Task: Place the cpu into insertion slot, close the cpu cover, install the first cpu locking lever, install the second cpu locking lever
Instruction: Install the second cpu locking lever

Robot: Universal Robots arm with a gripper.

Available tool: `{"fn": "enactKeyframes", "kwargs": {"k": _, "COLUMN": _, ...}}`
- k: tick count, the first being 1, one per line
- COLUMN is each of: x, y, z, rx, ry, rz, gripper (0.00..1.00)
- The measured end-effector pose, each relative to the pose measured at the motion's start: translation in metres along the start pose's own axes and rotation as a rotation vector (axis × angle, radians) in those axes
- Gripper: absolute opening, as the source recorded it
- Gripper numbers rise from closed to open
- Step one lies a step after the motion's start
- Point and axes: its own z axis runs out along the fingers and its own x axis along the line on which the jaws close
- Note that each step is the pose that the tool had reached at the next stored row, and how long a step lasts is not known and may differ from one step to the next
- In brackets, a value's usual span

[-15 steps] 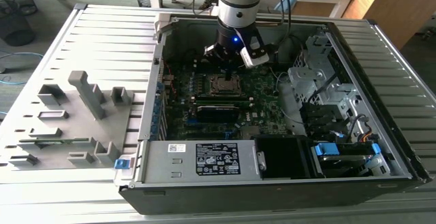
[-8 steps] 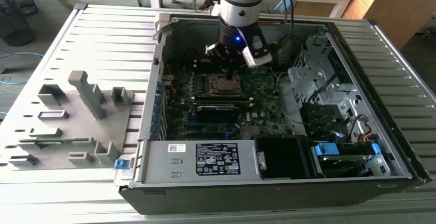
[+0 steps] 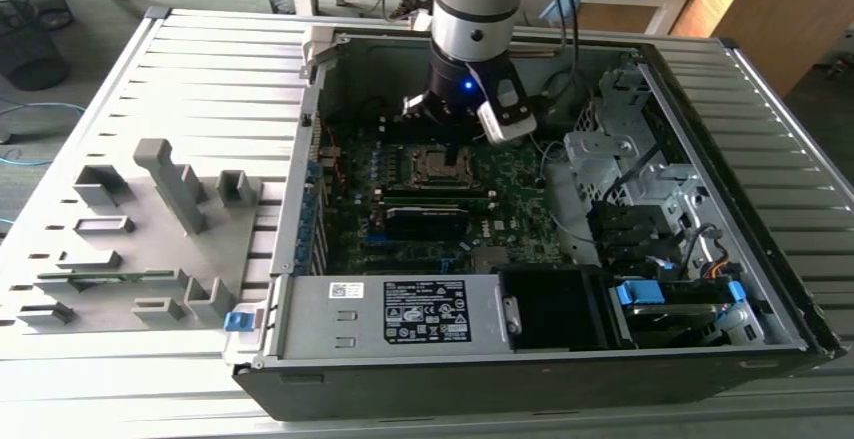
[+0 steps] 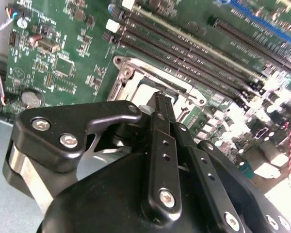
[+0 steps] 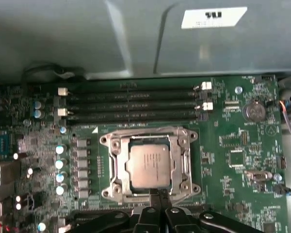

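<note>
The cpu (image 5: 150, 165) sits in the socket on the motherboard (image 5: 233, 145), silver top showing through the window of the cpu cover (image 5: 150, 138), which looks folded down flat around it. So placing seems done, cover probably closed; step in hand reads as the first locking lever. The gripper (image 5: 161, 196) is clenched, fingers pressed together, empty, tip at the socket frame's edge just beside the cpu. In the second wrist view the gripper (image 4: 161, 99) tip touches or nearly touches the frame edge; can't tell which. Next move calls for catching the thin lever and pressing it under its hook. The levers themselves are hard to make out, and the gripper body hides part of the socket. In the exterior view the arm (image 3: 470, 19) stands over the open computer case (image 3: 747, 89).
</note>
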Motion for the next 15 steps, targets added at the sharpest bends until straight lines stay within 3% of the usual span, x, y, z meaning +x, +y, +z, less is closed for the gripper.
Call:
{"fn": "enactKeyframes", "kwargs": {"k": 3, "x": -0.0004, "y": -0.0046, "z": -0.0006, "rx": -0.0001, "ry": -0.0001, "rz": 0.000, "gripper": 0.11}}
{"fn": "enactKeyframes", "kwargs": {"k": 8, "x": -0.0010, "y": -0.0064, "z": -0.0108, "rx": -0.0006, "ry": 0.0000, "rz": 0.000, "gripper": 0.11}}
{"fn": "enactKeyframes", "kwargs": {"k": 13, "x": -0.0010, "y": -0.0083, "z": -0.0112, "rx": 0.0000, "ry": -0.0001, "rz": 0.000, "gripper": 0.11}}
{"fn": "enactKeyframes", "kwargs": {"k": 15, "x": -0.0008, "y": -0.0089, "z": -0.0112, "rx": 0.0049, "ry": -0.0004, "rz": 0.000, "gripper": 0.11}}
